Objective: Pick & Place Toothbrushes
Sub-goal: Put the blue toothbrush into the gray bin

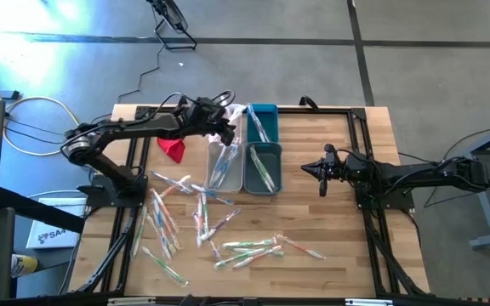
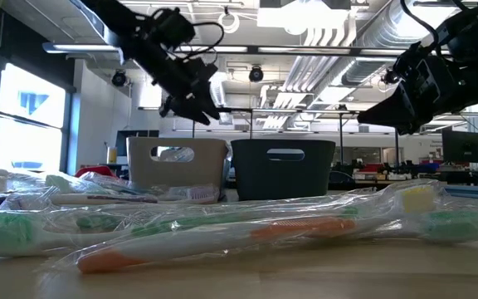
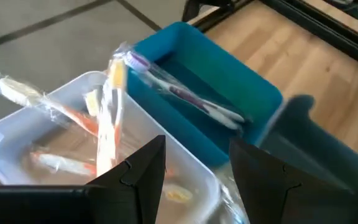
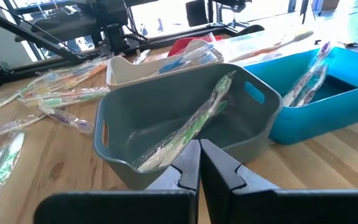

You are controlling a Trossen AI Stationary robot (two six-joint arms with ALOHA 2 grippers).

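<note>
- Four bins stand in a block at the upper centre of the high view: a white bin (image 1: 233,119), a blue bin (image 1: 262,121), a clear bin (image 1: 223,166) and a grey bin (image 1: 262,167).
- White bin (image 3: 17,134): orange-handled wrapped toothbrushes inside; exact count cannot be told.
- Blue bin (image 3: 213,74): two purple toothbrushes (image 3: 185,93) leaning on the rim.
- Grey bin (image 4: 185,134): two green toothbrushes (image 4: 191,124) lying diagonally.
- Loose toothbrushes (image 1: 201,217): about sixteen, scattered over the wooden table (image 1: 330,225) in the lower centre of the high view.
- One red cloth (image 1: 173,148) lies left of the clear bin.
- Left gripper (image 1: 226,123): above the white bin, fingers (image 3: 138,171) spread, holding nothing.
- Right gripper (image 1: 309,170): right of the grey bin, fingers (image 4: 182,171) pressed together, empty.
</note>
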